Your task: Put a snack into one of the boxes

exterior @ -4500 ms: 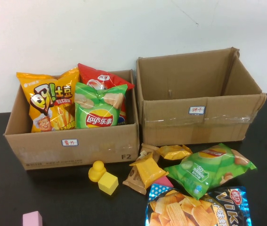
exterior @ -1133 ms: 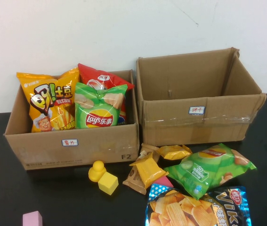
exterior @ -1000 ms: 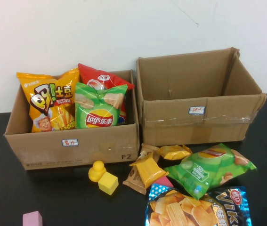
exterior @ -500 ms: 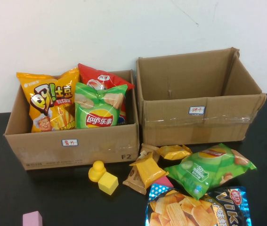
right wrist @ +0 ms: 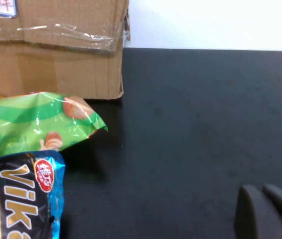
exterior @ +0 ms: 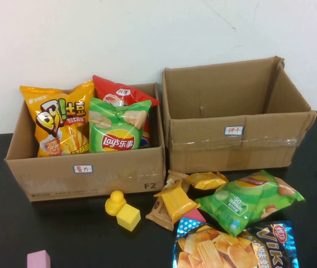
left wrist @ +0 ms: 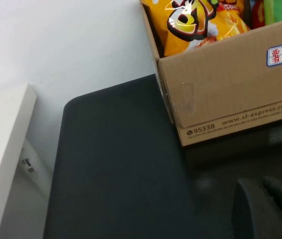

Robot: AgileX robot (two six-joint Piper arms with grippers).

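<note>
A black table (exterior: pixel 63 234) stands against a white wall and carries two cardboard boxes. The left box (exterior: pixel 85 173) serves as landmark here. It holds three upright bags: an orange chip bag (exterior: pixel 57 120), a green Lay's bag (exterior: pixel 119 125) and a red bag (exterior: pixel 116 86) behind them. The right box (exterior: pixel 236 120) stands just beside the left box and shows no contents. Loose snacks lie in front of the right box, on the same side as the landmark's label: a green snack bag (exterior: pixel 247 201), a blue Viking chip bag (exterior: pixel 236 245) and small yellow packets (exterior: pixel 175 204). A yellow duck (exterior: pixel 113 202) and a yellow block (exterior: pixel 128 216) sit just in front of the left box; a pink block (exterior: pixel 38 260) lies nearer to me.

My left gripper (left wrist: pixel 270 209) hovers near the landmark's outer corner, jaws together, empty. My right gripper (right wrist: pixel 267 211) hovers past the green snack bag, jaws together, empty.
</note>
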